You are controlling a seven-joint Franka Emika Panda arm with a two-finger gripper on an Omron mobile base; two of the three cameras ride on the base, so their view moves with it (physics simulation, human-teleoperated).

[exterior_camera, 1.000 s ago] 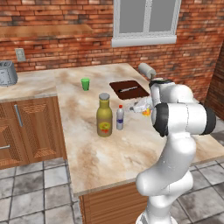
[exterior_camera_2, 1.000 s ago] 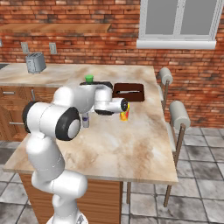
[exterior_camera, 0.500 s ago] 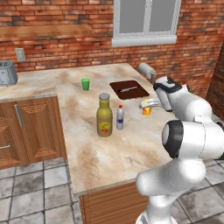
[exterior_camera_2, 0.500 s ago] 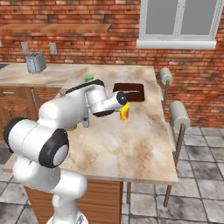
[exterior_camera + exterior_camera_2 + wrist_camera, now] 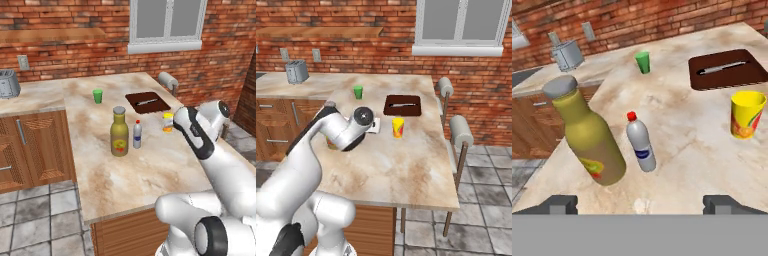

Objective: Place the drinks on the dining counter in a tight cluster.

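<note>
Claw (image 5: pixel 640 204) spread wide, holding nothing, hovering over surface (image 5: pixel 150 165). Olive-yellow bottle (image 5: pixel 119 132) upright on surface; small red-capped bottle (image 5: pixel 137 134) just beside it, yellow cup (image 5: pixel 168 122) beyond that.

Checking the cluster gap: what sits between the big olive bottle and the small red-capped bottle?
Nothing. In the hand view, bare marble counter separates the olive bottle from the small red-capped bottle; they stand close, not touching.

Flanking base cameras; close hand camera looking across the counter at a slant
</note>
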